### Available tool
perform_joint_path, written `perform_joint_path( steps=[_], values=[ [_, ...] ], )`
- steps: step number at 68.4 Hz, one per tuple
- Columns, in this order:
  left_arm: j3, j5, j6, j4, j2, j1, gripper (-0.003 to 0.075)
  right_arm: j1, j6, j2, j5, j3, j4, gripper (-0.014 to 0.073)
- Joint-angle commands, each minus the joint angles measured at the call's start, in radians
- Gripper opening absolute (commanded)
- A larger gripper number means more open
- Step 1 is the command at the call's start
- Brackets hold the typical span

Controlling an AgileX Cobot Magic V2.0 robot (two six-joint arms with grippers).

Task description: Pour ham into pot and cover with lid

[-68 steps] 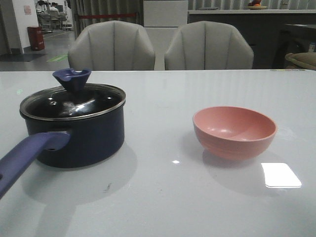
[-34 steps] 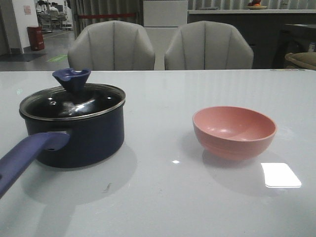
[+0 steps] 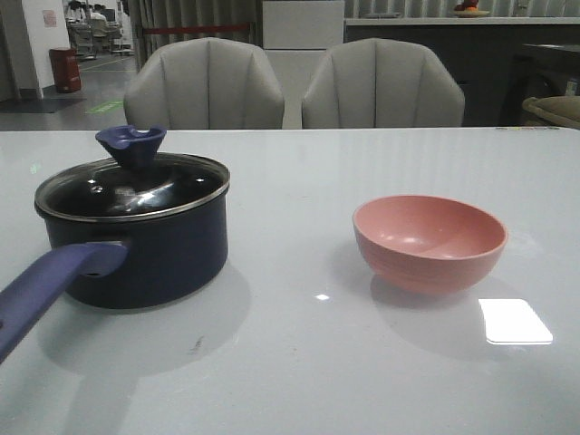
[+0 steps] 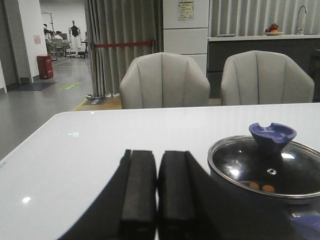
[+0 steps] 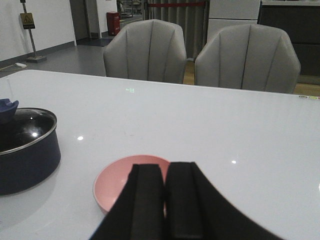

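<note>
The front view shows the dark navy saucepan (image 3: 136, 245) with its long purple handle on the white table (image 3: 299, 362), the silver-rimmed glass lid (image 3: 133, 186) seated on it, and the salmon-pink round bowl (image 3: 429, 242) well apart to the right; neither arm appears there. The left wrist view alone reveals two small orange ham slices (image 4: 261, 187) through the glass, inside the pot, with the left gripper (image 4: 156, 187) closed and empty. The right wrist view shows the right gripper (image 5: 163, 200) likewise closed, hiding part of the bowl.
</note>
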Motion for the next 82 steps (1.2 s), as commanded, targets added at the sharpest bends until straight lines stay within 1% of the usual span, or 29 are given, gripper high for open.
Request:
perform_joint_path(
  steps=[1, 50, 57, 64, 68, 75, 82],
  values=[
    [0.022, -0.077, -0.013, 0.0, -0.015, 0.001, 0.012, 0.0, -0.011, 0.006, -0.08, -0.027, 0.002, 0.0167],
    [0.022, -0.077, -0.013, 0.0, -0.015, 0.001, 0.012, -0.002, -0.012, 0.004, -0.079, -0.025, -0.003, 0.0167],
    [0.022, -0.077, -0.013, 0.0, -0.015, 0.001, 0.012, -0.062, -0.008, -0.042, -0.037, -0.023, -0.036, 0.0167],
    [0.022, -0.077, -0.013, 0.0, -0.015, 0.001, 0.012, -0.168, 0.029, -0.114, 0.043, -0.003, -0.044, 0.0167],
    [0.022, -0.077, -0.013, 0.0, -0.015, 0.001, 0.012, -0.198, 0.046, -0.16, 0.043, 0.029, -0.075, 0.0167],
    [0.022, -0.077, -0.013, 0.0, -0.015, 0.001, 0.012, -0.198, 0.046, -0.227, 0.026, 0.091, -0.123, 0.0167],
    [0.022, -0.077, -0.013, 0.0, -0.015, 0.001, 0.012, -0.19, 0.046, -0.275, -0.001, 0.142, -0.122, 0.0167]
  ],
)
